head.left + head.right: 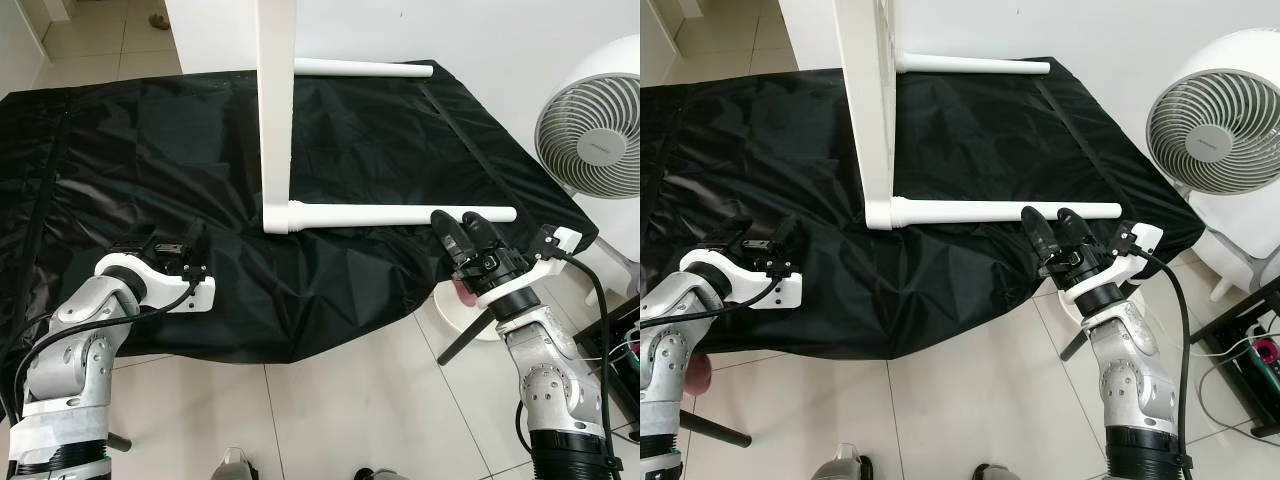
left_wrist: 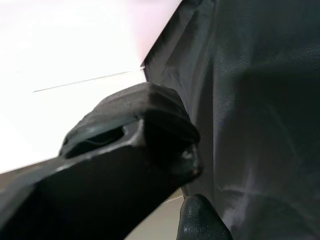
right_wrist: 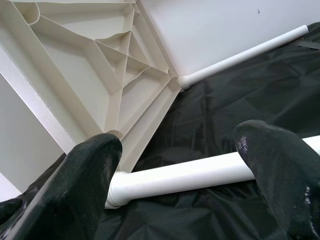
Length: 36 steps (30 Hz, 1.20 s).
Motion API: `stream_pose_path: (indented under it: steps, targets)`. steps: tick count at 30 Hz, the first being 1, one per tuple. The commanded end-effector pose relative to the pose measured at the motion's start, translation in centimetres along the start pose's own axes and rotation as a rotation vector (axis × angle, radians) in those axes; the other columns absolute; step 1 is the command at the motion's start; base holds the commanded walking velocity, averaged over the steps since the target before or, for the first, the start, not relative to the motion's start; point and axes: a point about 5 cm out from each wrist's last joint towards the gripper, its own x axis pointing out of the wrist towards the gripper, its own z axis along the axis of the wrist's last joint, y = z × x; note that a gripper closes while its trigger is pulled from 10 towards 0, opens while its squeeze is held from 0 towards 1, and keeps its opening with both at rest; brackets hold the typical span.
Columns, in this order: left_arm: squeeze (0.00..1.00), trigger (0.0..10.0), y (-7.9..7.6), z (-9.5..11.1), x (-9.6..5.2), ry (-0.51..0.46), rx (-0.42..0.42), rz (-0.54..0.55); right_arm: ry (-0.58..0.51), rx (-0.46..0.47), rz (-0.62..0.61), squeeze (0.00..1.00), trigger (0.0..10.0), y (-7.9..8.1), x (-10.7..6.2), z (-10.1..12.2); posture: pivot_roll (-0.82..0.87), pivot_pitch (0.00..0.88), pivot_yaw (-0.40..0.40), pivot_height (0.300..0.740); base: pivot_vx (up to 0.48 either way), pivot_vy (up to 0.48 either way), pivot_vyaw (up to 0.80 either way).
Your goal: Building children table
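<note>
Black sheet (image 1: 200, 150) under table top (image 1: 273, 110), cropped above.

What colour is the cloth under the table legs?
Black. The cloth shows best in the left eye view.

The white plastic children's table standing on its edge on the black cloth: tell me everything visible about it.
The white plastic children's table stands on its edge on the black cloth, tabletop vertical. Two round white legs, the nearer and the farther, stick out sideways toward the robot's right, lying on the cloth. The right wrist view shows a ribbed underside. The open right gripper hovers at the near leg without touching it.
</note>
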Motion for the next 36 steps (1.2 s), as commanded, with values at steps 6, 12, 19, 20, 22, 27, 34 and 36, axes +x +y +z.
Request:
stream_pose_path:
  steps: [6, 12, 19, 20, 22, 27, 34, 36]
  targets:
    - [0.0, 10.0, 0.18, -0.3, 0.25, -0.022, -0.011, 0.059, 0.003, -0.004, -0.011, 0.0, 10.0, -0.37, 0.05, -0.03, 0.09, 0.108, -0.024, 0.74, 0.0, 0.0, 0.0]
    - [0.0, 10.0, -0.18, -0.57, 0.31, -0.06, -0.017, 0.067, 0.003, -0.009, -0.007, 0.0, 10.0, -0.54, 0.22, 0.11, 0.08, 0.101, -0.03, 0.74, 0.0, 0.0, 0.0]
    - [0.0, 10.0, -0.3, -0.7, 0.31, -0.068, -0.017, 0.061, 0.002, -0.011, -0.001, 0.0, 10.0, -0.51, 0.39, 0.14, 0.09, 0.098, -0.031, 0.74, 0.0, 0.0, 0.0]
    - [0.0, 10.0, -0.3, -0.7, 0.31, -0.068, -0.017, 0.061, 0.002, -0.011, -0.001, 0.0, 10.0, -0.51, 0.39, 0.14, 0.09, 0.098, -0.031, 0.74, 0.0, 0.0, 0.0]
    - [0.0, 10.0, -0.31, -0.68, 0.3, -0.069, -0.015, 0.06, 0.0, -0.01, 0.0, 0.0, 10.0, -0.5, 0.42, 0.14, 0.09, 0.1, -0.031, 0.74, 0.0, 0.0, 0.0]
    - [0.0, 10.0, -0.32, -0.71, 0.23, -0.08, -0.012, 0.056, -0.001, -0.008, -0.001, 0.0, 10.0, -0.5, 0.36, 0.07, 0.09, 0.1, -0.031, 0.74, 0.0, 0.0, 0.0]
    - [0.0, 10.0, -0.3, -0.74, 0.28, -0.079, -0.007, 0.055, 0.001, -0.01, -0.003, 0.0, 10.0, -0.56, 0.34, 0.08, 0.09, 0.105, -0.032, 0.74, 0.0, 0.0, 0.0]
    - [0.0, 10.0, -0.29, -0.74, 0.28, -0.079, -0.006, 0.055, 0.001, -0.011, -0.003, 0.0, 10.0, -0.56, 0.34, 0.08, 0.09, 0.105, -0.032, 0.74, 0.0, 0.0, 0.0]
